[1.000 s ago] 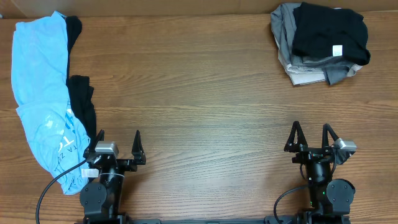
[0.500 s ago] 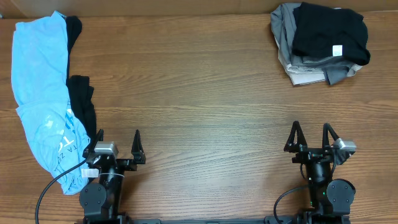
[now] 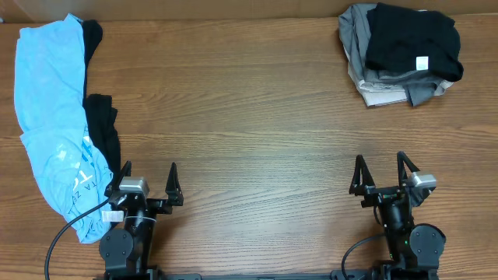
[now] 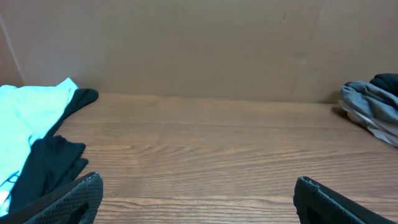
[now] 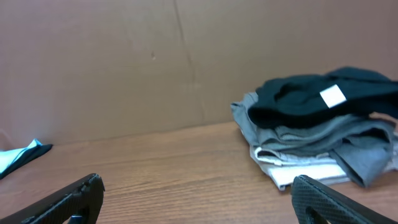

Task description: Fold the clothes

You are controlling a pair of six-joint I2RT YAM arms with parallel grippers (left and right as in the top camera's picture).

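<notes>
Both arms sit at the near edge of the brown wood-grain table, fingers pointing toward the far side. Left gripper: released, jaws spread wide, nothing between them. In the left wrist view only bare tabletop lies between its 2 black textured fingers. Right gripper: also released, jaws wide apart and empty. Its fingers frame bare wood in the right wrist view. Task items are in 2 groups, well apart. Group 1 is along the left edge: a crumpled light blue T-shirt with white print runs from the far left corner down to beside the left arm base. A rumpled black garment lies along its right side, partly under it, and its lower end is just beside the left gripper's outer finger. Neither piece is folded. Group 2 is at the far right corner: 1 stack with a folded black garment on top showing a small white tag, over a folded grey garment, with a pale beige piece at the bottom. Cannot tell how many layers the stack has. The stack is well clear of the right gripper, and neither gripper touches any fabric. A brown cardboard wall backs the far edge of the table. A black cable loops off the left arm base.
</notes>
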